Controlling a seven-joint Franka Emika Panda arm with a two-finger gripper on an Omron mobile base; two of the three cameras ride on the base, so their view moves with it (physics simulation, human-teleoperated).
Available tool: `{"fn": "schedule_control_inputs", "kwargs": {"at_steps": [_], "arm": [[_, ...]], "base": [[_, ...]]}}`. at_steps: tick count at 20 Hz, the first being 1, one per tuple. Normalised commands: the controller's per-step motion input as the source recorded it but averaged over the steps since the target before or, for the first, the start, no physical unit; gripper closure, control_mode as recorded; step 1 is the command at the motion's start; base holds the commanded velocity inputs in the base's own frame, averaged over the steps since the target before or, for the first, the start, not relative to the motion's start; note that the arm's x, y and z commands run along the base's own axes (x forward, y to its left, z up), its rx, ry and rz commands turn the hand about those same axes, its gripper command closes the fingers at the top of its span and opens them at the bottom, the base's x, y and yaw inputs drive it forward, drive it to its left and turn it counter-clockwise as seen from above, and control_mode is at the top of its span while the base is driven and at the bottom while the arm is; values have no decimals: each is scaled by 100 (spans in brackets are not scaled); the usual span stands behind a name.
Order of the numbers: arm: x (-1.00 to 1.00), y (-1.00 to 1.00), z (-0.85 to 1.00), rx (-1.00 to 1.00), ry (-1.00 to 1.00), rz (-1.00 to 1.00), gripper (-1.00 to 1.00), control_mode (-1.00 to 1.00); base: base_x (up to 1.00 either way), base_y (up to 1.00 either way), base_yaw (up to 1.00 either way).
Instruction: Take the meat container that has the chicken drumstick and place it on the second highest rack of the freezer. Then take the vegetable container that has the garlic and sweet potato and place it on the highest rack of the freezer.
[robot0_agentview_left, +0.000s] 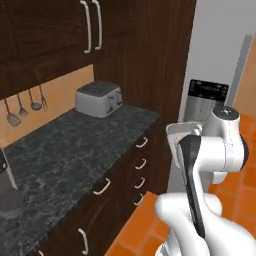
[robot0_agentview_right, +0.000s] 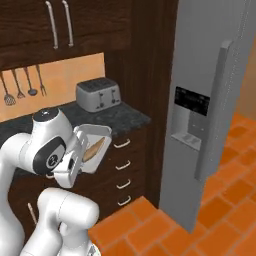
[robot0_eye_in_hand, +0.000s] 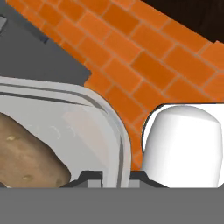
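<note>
The tool (robot0_eye_in_hand: 110, 176) is clamped on the rim of the vegetable container (robot0_agentview_right: 95, 148); in the hand view its two dark tips sit on either side of the clear wall, one inside, one outside. The container, a shallow clear tray with rounded corners, is held up off the floor in front of the arm, tilted steeply on edge in the right base view, just near of the dark drawer fronts (robot0_agentview_right: 121, 165). The sweet potato (robot0_agentview_right: 94, 148) lies inside it, orange-tan and elongated; in the hand view its brown speckled end (robot0_eye_in_hand: 26, 159) is close to the tips. Garlic: cannot tell from these views. In the left base view the container's rim (robot0_agentview_left: 184, 131) shows at the top of the forearm. The freezer (robot0_agentview_right: 210, 100) stands to the right, door shut, long vertical handle (robot0_agentview_right: 212, 112) and dark dispenser panel (robot0_agentview_right: 191, 101) facing out. On the grey stone counter (robot0_agentview_left: 70, 150), far left, sits a silver toaster (robot0_agentview_left: 99, 98). Utensils (robot0_agentview_left: 25, 105) hang on the wall. Floor: orange brick tile (robot0_eye_in_hand: 144, 65).
</note>
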Motion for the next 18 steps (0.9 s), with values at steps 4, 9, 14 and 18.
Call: {"fn": "schedule_control_inputs", "kwargs": {"at_steps": [4, 9, 14, 18], "arm": [[0, 0, 0, 0, 0, 0, 100, 100], [0, 0, 0, 0, 0, 0, 100, 100], [0, 0, 0, 0, 0, 0, 100, 100], [0, 0, 0, 0, 0, 0, 100, 100]], "base": [[0, -92, -76], [3, -65, -80], [28, -36, -64], [60, 1, -32]]}}
